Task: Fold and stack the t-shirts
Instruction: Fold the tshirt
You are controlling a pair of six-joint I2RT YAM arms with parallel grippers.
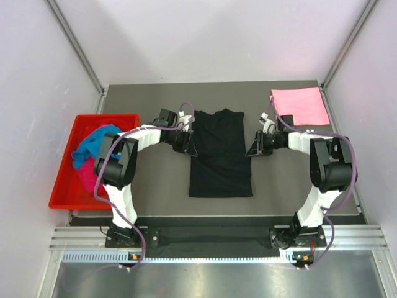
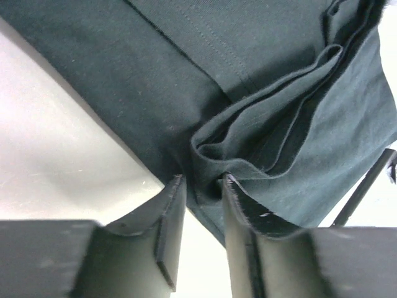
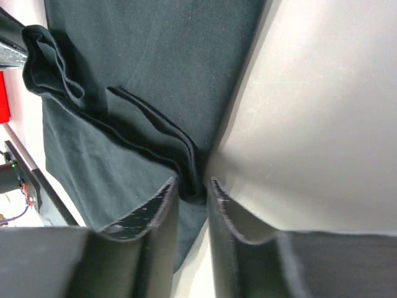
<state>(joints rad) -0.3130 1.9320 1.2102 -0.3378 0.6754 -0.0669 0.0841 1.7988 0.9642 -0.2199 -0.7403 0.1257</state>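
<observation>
Lying flat on the table (image 1: 155,186), sleeves tucked in, the black shirt (image 1: 220,158) looks set for its next fold. Right gripper (image 1: 252,149) is nipped narrow on the right-edge fold. Left gripper (image 1: 188,143) sits nearly closed astride the left edge, no sure pinch, likely so both sides lift together.

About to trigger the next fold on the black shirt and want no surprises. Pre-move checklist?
1. Black t-shirt flat, sleeves folded in: ok.
2. Left pincer at its left edge, cloth between tips: ok.
3. Right pincer at right edge, cloth between tips: ok.
4. Both grips closed firmly: cannot tell.
5. Pink t-shirt folded, clear in far right corner: ok.
6. Turquoise t-shirt and magenta t-shirt in red tray, out of path: ok.
</observation>
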